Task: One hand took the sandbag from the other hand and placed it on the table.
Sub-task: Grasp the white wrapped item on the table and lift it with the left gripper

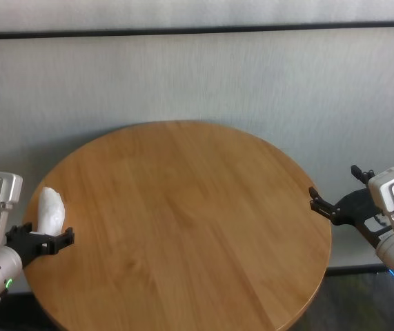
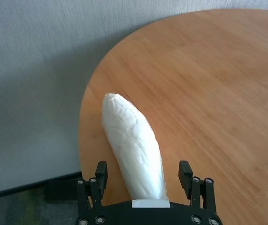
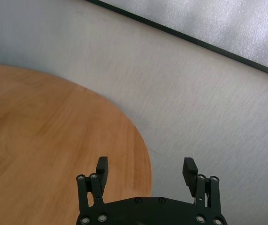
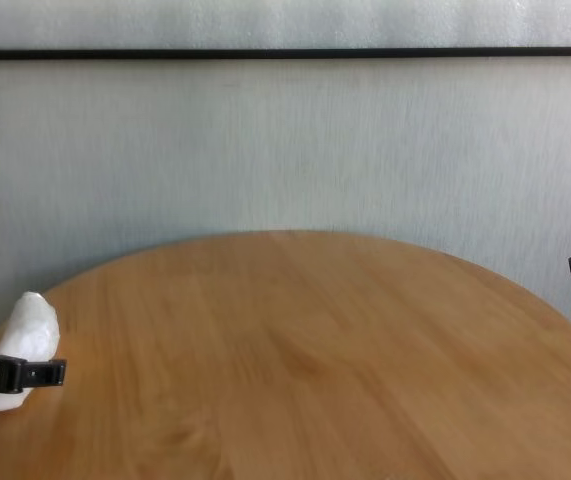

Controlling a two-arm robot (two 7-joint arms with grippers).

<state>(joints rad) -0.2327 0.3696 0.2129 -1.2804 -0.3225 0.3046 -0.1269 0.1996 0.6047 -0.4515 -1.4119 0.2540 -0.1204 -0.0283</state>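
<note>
A pale grey textured wall [image 1: 197, 76] crossed by a dark horizontal strip [image 1: 197, 31].

Right tool open at the counter's edge

From my right wrist feed I see the right tool [image 3: 147, 169] with both black fingers [image 3: 102, 168] spread wide and nothing between them, hovering just past the rounded edge of the wooden counter [image 3: 44, 140]; beyond the counter stands a pale wall [image 3: 185, 98] crossed by a dark strip [image 3: 195, 41].

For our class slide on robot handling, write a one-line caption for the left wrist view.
Open left gripper straddles the white sandbag lying at the round table's edge.
</note>
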